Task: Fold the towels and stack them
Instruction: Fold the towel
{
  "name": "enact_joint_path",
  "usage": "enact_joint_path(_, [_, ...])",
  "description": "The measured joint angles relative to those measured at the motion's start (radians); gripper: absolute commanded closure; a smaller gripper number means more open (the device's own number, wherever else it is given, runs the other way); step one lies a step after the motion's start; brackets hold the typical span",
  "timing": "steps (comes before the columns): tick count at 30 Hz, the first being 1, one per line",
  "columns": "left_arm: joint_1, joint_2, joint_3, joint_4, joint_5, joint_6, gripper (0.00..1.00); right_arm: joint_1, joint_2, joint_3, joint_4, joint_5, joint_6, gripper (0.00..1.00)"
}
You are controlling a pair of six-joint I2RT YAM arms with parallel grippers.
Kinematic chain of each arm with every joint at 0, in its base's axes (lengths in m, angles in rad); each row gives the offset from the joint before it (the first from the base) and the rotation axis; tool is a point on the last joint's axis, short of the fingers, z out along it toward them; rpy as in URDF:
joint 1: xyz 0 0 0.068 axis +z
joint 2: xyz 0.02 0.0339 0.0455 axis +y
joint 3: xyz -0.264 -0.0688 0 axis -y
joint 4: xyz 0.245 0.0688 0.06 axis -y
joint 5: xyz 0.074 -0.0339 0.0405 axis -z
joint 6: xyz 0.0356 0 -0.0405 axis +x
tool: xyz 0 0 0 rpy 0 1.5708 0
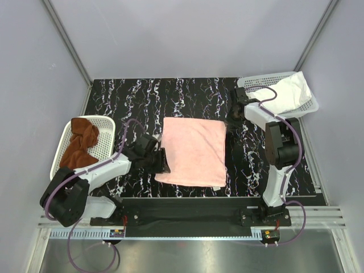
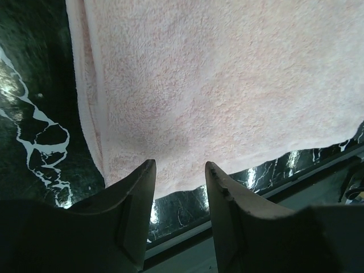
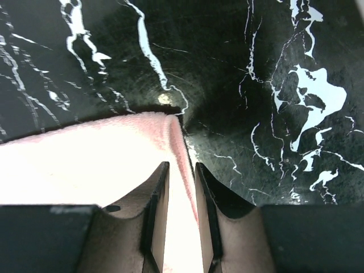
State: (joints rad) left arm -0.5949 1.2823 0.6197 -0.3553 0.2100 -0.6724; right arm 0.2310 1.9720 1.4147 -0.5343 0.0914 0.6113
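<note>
Beside pink towel (image 1: pixel 193 151): brown towel (image 1: pixel 79 142) in left basket (image 1: pixel 108 139), white towel (image 1: pixel 290 91) in right basket (image 1: pixel 250 84).

Even overhead light fills the top view; the glossy tabletop (image 1: pixel 187 94) glints. In the right wrist view, the pink towel (image 3: pixel 85 165) looks overexposed, perhaps clipped; nearby fingers (image 3: pixel 136 227) blur.

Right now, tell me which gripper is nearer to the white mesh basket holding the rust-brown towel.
Left. The left gripper sits at the pink towel's near-left edge, just right of that basket. The right gripper is at the pink towel's far-right corner.
</note>
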Motion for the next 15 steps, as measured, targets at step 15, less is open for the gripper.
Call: enact_joint_path(15, [-0.006,0.044,-0.025,0.027,-0.010,-0.007,0.55,0.000,0.003,0.008,0.025,-0.007,-0.003,0.66])
